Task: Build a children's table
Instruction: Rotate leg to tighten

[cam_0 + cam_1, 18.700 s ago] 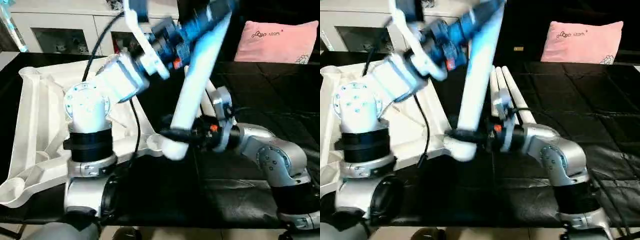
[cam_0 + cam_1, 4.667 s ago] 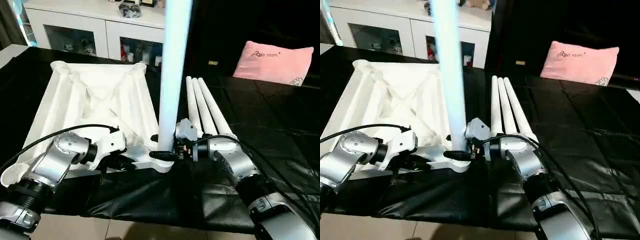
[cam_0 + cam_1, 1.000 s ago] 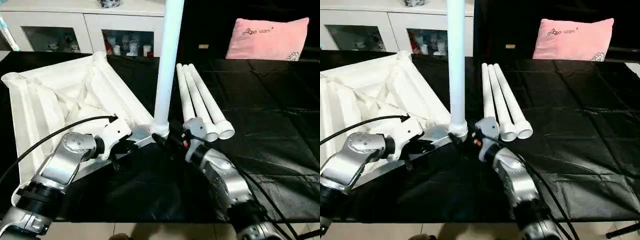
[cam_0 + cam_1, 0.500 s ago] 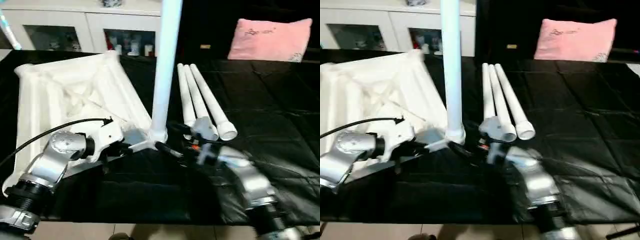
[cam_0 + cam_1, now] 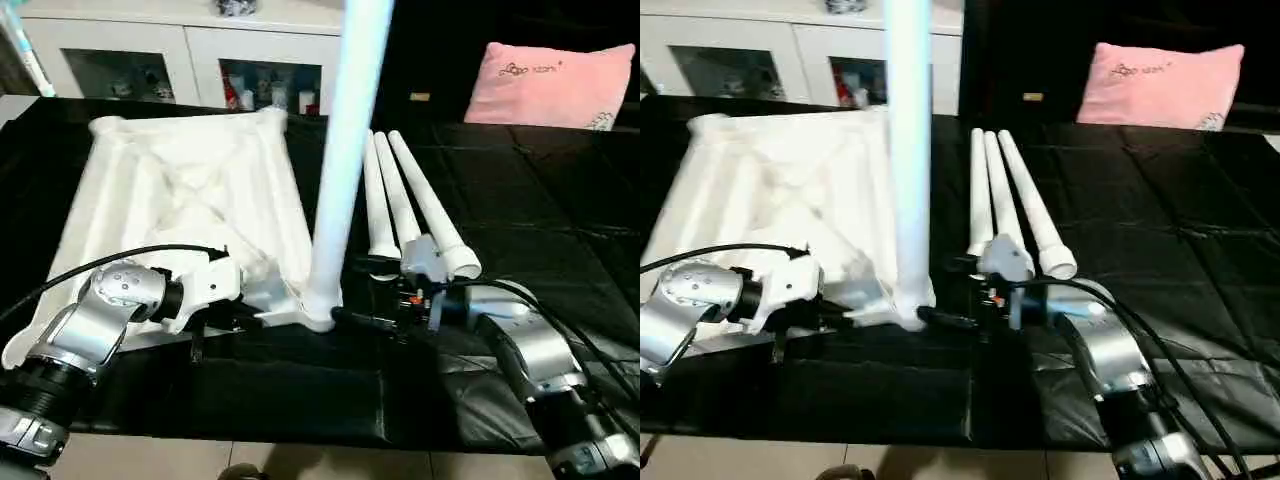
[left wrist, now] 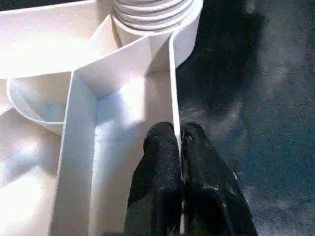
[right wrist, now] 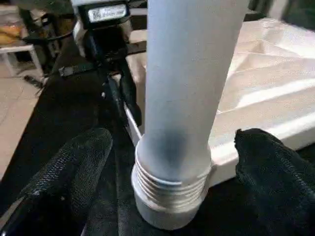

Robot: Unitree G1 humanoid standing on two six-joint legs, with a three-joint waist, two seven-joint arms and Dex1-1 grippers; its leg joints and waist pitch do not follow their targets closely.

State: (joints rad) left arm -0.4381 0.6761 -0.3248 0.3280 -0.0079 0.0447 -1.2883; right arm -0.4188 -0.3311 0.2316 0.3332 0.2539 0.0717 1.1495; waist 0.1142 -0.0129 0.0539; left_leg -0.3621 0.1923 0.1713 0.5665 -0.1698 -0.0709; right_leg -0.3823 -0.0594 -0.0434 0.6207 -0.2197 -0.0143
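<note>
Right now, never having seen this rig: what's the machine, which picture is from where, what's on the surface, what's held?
It is a humanoid robot with two silver arms, each ending in a gripper of two black fingers. Two pictures come from a stereo camera on its head, looking down over the arms; the other two come from a camera on each wrist.

On a black-covered surface lies a white plastic tabletop, ribbed underside up. One white leg stands upright in its near corner socket, the screw threads at its base still showing. Three spare legs lie side by side next to it.

The left gripper is shut, pinching the tabletop's thin edge wall. The right gripper is open, one finger on each side of the standing leg's base, not touching it.
</note>
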